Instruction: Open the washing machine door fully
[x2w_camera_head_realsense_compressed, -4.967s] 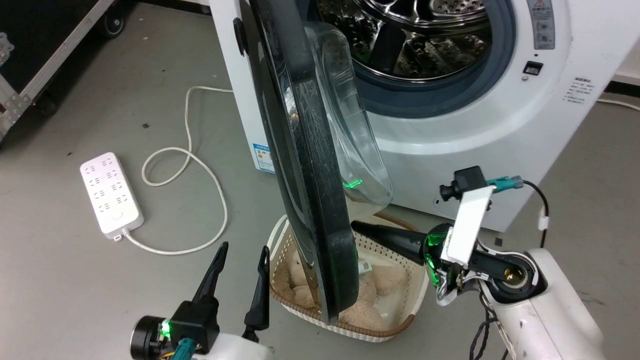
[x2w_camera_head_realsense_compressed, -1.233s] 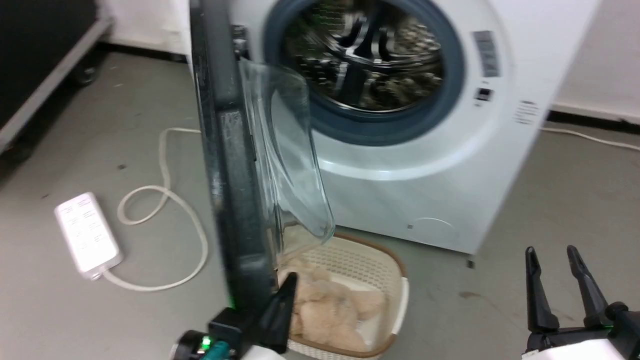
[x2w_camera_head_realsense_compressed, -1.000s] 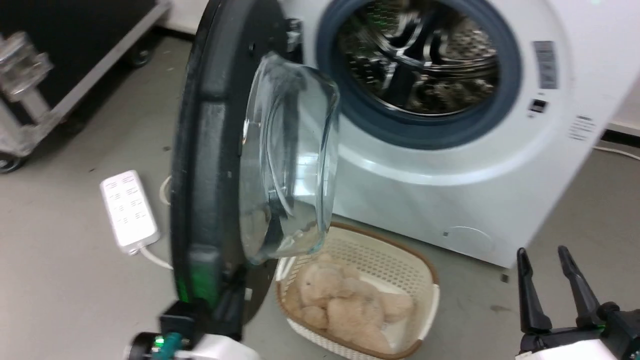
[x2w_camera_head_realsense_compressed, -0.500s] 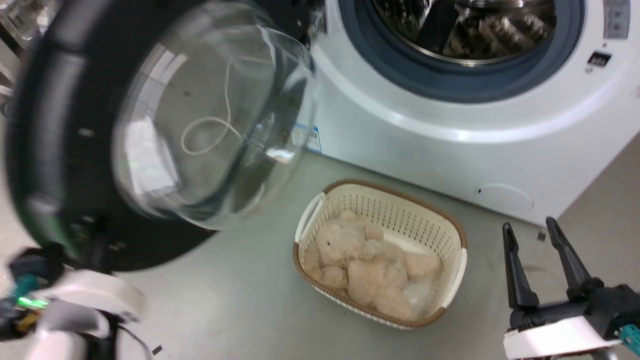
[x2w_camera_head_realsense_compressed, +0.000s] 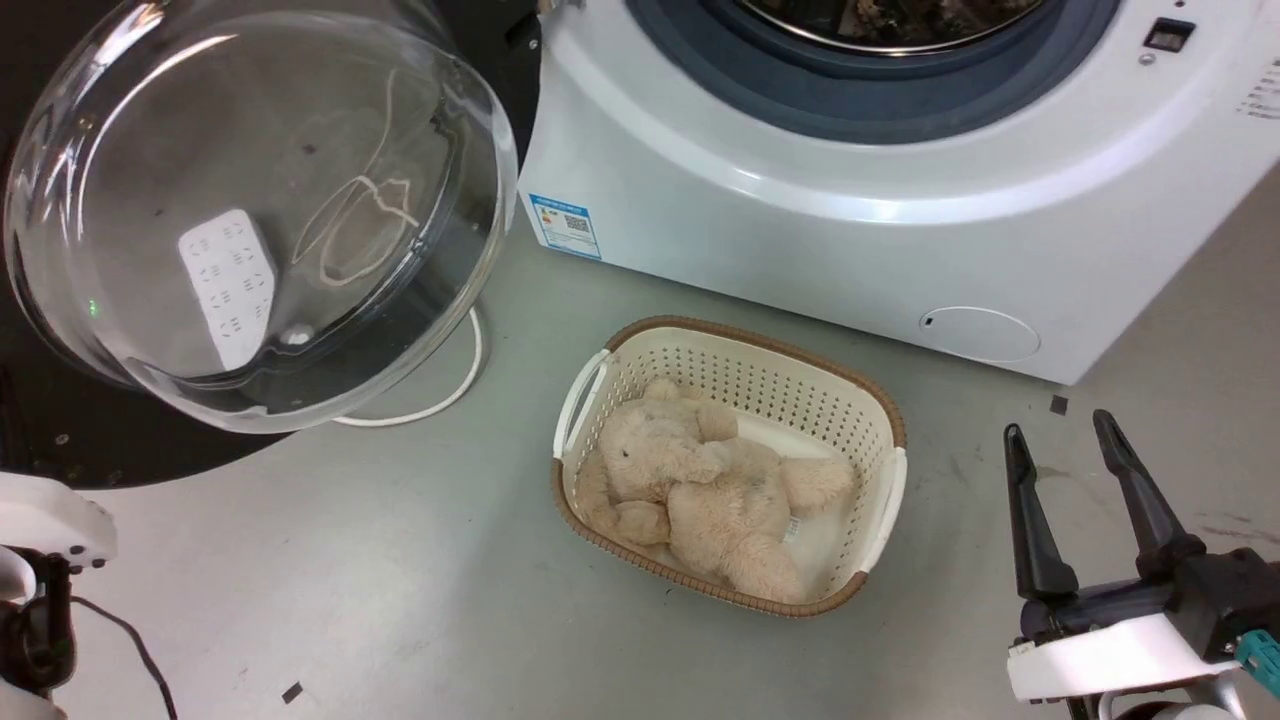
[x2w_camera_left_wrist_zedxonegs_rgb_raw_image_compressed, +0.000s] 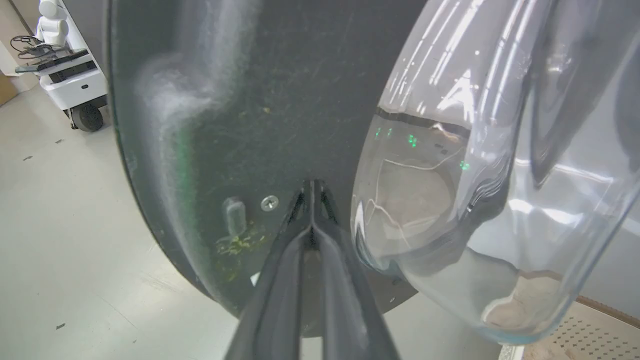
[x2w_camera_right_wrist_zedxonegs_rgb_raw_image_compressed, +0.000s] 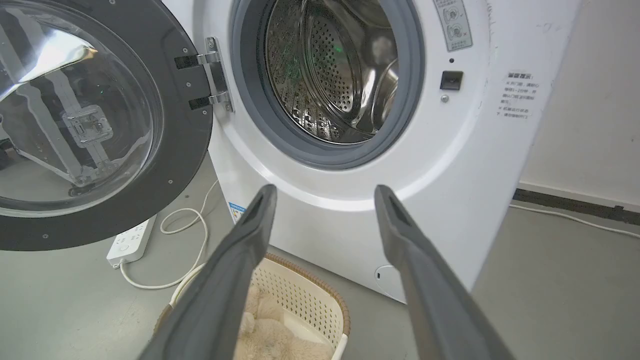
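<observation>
The washing machine door (x2w_camera_right_wrist_zedxonegs_rgb_raw_image_compressed: 185, 165), a black disc with a bulging clear glass bowl (x2w_camera_head_realsense_compressed: 260, 200), stands swung far out to the left of the machine on its metal hinge (x2w_camera_right_wrist_zedxonegs_rgb_raw_image_compressed: 215, 80). Its inner side faces me. My left gripper (x2w_camera_left_wrist_zedxonegs_rgb_raw_image_compressed: 311, 186) is shut, and its joined fingertips rest against the door's black inner face (x2w_camera_left_wrist_zedxonegs_rgb_raw_image_compressed: 225, 100) beside the glass bowl (x2w_camera_left_wrist_zedxonegs_rgb_raw_image_compressed: 475, 175). My right gripper (x2w_camera_head_realsense_compressed: 1058, 425) is open and holds nothing at the lower right, well clear of the door. In the right wrist view the right gripper (x2w_camera_right_wrist_zedxonegs_rgb_raw_image_compressed: 325, 192) points at the machine's white front, below the steel drum (x2w_camera_right_wrist_zedxonegs_rgb_raw_image_compressed: 330, 70).
A cream basket (x2w_camera_head_realsense_compressed: 880, 490) holding a beige teddy bear (x2w_camera_head_realsense_compressed: 690, 490) sits on the grey floor in front of the machine (x2w_camera_head_realsense_compressed: 800, 230). A white power strip (x2w_camera_right_wrist_zedxonegs_rgb_raw_image_compressed: 130, 242) and its looped cable lie under the open door. A wheeled white cart (x2w_camera_left_wrist_zedxonegs_rgb_raw_image_compressed: 70, 80) stands further off.
The door has swung much further open to the left, with my shut left gripper against its inner face. The head camera has tilted down and turned. My right gripper has opened.
</observation>
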